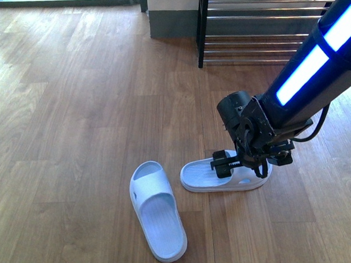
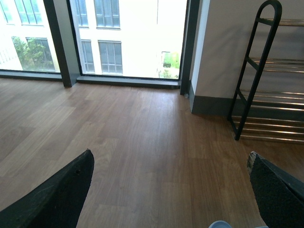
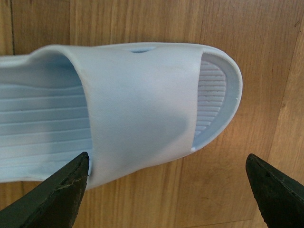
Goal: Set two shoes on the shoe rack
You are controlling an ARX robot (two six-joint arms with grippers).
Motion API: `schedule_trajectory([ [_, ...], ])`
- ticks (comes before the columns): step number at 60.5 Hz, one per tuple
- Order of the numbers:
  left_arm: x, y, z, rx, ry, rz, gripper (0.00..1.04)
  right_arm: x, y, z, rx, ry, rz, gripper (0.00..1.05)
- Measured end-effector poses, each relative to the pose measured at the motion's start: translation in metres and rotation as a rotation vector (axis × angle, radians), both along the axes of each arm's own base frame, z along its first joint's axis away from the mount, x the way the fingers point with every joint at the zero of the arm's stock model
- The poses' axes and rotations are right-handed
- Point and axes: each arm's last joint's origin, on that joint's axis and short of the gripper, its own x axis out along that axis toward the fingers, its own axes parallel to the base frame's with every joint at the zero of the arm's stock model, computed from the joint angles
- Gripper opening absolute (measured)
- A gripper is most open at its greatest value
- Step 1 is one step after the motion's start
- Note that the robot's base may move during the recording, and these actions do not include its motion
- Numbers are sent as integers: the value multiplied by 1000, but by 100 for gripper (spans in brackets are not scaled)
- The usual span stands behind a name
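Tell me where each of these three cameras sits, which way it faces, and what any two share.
Front view: on the body, angled down at the floor; right arm and right gripper over the far slide, near slide beside it, shoe rack behind.
Left wrist view: held high, facing windows and shoe rack; left gripper open.
Right wrist view: straight down on the far slide's strap; right gripper open.
Shared: front and right wrist see the far slide; front and left wrist, the shoe rack.

Past the left claw, overexposed windows pour in daylight; glare streaks the floor. Beneath the right claw, the slide looks evenly lit, sharp.
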Motion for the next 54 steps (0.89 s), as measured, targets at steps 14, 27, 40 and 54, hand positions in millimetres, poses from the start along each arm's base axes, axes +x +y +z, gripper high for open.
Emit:
schedule_trajectory([
  [14,0,0,0,0,0,0,95,-5,-17,-8,-124,29,70,96],
  [27,0,0,0,0,0,0,95,-13,-54,-15,-123,43,-86,96],
  [40,0,0,0,0,0,0,95,-36,-74,-27,23,66,-197,96],
  [54,0,0,0,0,0,0,95,-42,-89,-29,178,-17,-321,96],
])
